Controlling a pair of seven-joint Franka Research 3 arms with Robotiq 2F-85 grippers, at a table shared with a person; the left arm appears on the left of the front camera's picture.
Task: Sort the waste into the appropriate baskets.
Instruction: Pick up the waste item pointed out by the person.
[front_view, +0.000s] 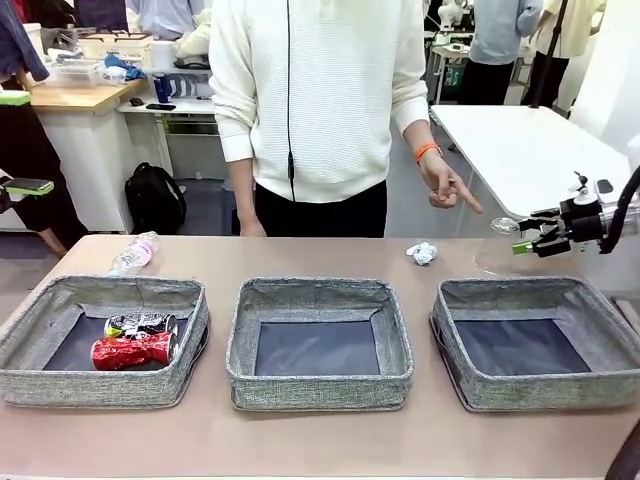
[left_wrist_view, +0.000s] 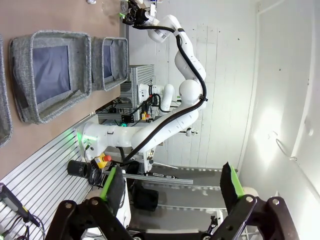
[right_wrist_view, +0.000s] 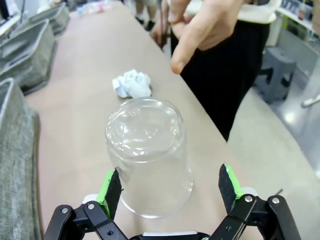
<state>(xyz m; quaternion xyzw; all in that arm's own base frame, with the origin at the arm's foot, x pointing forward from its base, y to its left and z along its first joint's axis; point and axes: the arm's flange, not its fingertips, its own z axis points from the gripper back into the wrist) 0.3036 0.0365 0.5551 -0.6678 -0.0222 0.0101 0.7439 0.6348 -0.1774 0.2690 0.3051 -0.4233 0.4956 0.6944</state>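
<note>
Clear plastic cup (right_wrist_view: 149, 155): on the worktop (front_view: 320, 440), just beyond the far edge of the right basket (front_view: 550, 392), left of its middle. It seems to stand mouth-down.
Right claw (right_wrist_view: 170, 182): spread wide, one green pad on each side of the cup and pinching nothing. A clear gap shows only at the right side.
Crumpled white paper ball (front_view: 423, 253): just beyond the right basket's far left corner, apart from the cup.
Person's hand (front_view: 445, 185): above and beyond the right basket, a finger pointing down towards the cup.
Middle basket (front_view: 320, 385): next to the right basket on its left, nothing in it.
Left basket (front_view: 100, 385): well apart from the right basket. It holds the crushed dark printed can (front_view: 140, 323) and the crushed red can (front_view: 132, 351), side by side.
Clear plastic bottle (front_view: 135, 253): lying farthest from the right basket, beyond the left basket.
Left claw (left_wrist_view: 171, 182): spread and holding nothing, aimed across the worktop towards the right arm and a wall.
Risk: the thin cup could buckle or squirt out if squeezed hard. A nudge could tip it or push it towards the worktop's far edge, and the pointing hand is close.
Hard to see: from the front the cup's clear wall nearly vanishes. The print on the dark can is unreadable.
</note>
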